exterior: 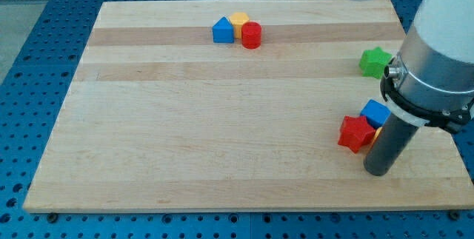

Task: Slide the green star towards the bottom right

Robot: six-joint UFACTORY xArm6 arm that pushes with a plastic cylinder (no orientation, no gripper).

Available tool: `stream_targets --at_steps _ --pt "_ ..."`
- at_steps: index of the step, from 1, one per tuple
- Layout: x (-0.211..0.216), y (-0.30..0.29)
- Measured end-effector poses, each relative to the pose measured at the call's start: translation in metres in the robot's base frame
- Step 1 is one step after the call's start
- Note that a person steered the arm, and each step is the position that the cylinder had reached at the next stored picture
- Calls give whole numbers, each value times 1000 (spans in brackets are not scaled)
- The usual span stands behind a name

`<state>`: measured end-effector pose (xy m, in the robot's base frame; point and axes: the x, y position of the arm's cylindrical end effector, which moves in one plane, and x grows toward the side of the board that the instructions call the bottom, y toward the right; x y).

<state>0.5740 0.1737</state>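
The green star (375,61) lies near the right edge of the wooden board (185,120), partly behind the arm's body. My tip (378,171) rests on the board at the lower right, well below the green star. It sits just right of and below a red star (355,133) and below a blue cube (375,112). A sliver of a yellow block (378,132) shows between the rod and the blue cube.
At the view's top centre, a blue block (222,30), a yellow block (238,20) and a red cylinder (251,35) sit clustered together. The arm's white and grey body (437,54) covers the board's right edge.
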Motion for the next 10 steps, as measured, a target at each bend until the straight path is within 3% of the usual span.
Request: stream_targets --at_steps 1,3,4,6,7,10 --pt "5 -18" --pt "9 -116" --pt "-45 -121" --pt "-184 28" --pt "-227 88" --pt "-232 83"
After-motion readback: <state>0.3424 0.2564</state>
